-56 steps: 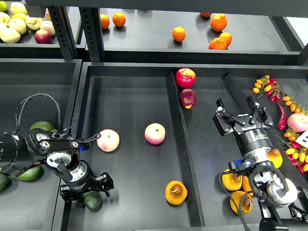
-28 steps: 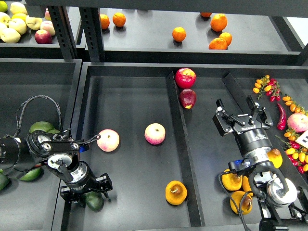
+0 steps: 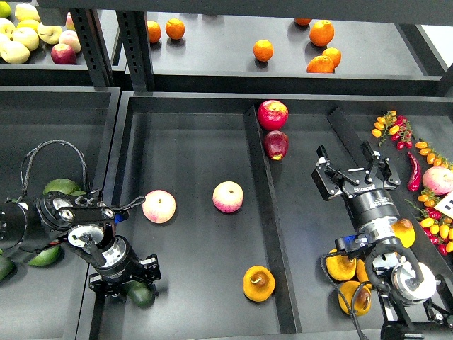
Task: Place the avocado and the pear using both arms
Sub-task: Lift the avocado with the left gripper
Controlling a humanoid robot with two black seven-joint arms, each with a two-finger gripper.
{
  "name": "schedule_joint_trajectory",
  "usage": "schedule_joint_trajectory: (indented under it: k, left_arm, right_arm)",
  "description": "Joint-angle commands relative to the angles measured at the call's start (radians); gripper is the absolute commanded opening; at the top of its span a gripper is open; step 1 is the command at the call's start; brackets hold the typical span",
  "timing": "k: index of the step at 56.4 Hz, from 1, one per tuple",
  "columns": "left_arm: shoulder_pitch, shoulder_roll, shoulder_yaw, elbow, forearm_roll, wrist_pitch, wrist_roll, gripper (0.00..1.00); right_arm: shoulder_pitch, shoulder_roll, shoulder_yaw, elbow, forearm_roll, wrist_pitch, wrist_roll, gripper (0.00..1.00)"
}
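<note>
the dark avocado (image 3: 141,293) lies at the near left corner of the big middle tray (image 3: 191,120), low on the surface, partly hidden under the left pincer. the pear (image 3: 259,283), squat and orange-yellow with a brown dimple on top, sits in the same tray near its front, just left of the dividing rail (image 3: 272,234) and well apart from the avocado.

the left pincer (image 3: 127,207) points nearly straight down over the dark avocado at the end of the arm's silver-jointed wrist, with one thin cable showing close beside a pink-yellow peach (image 3: 159,206); the fingers are too dark and foreshortened to separate, so i cannot tell whether they are apart or together. a second peach (image 3: 228,197) rests further right, alone in the tray's middle.

the right pincer (image 3: 352,159) stands in the right compartment, its two fingers spread wide apart and pointing away toward the back, holding nothing. behind it, at the far end of the rail, a red apple (image 3: 272,114) sits with a darker red fruit (image 3: 276,144) just in front of it. more orange-yellow pears (image 3: 341,267) cluster around the right arm's lower joints. lighter green avocados (image 3: 60,187) lie in the left tray (image 3: 56,95) by the left arm, and small tomatoes and chillies (image 3: 396,127) line the far right edge.
</note>
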Motion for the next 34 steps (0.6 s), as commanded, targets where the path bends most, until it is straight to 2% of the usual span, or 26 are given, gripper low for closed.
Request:
schedule_joint_trajectory:
  k: [1, 13, 25, 34]
  left_arm:
    - [-0.013, 0.001, -0.002, -0.001, -0.007, 0.000, 0.000, 0.50]
    - [-0.079, 0.003, -0.004, -0.029, -0.013, 0.000, 0.000, 0.43]
    - [-0.153, 0.030, -0.004, -0.046, -0.013, 0.000, 0.000, 0.42]
    - [-0.231, 0.101, -0.002, -0.112, -0.013, 0.000, 0.000, 0.42]
  right_arm:
    - [0.000, 0.000, 0.000, -0.001, -0.001, 0.003, 0.000, 0.99]
    - [-0.002, 0.000, 0.000, -0.001, -0.001, 0.004, 0.000, 0.99]
    - [-0.002, 0.000, 0.000, -0.001, -0.001, 0.007, 0.000, 0.99]
    - [-0.002, 0.000, 0.000, -0.001, -0.001, 0.009, 0.000, 1.00]
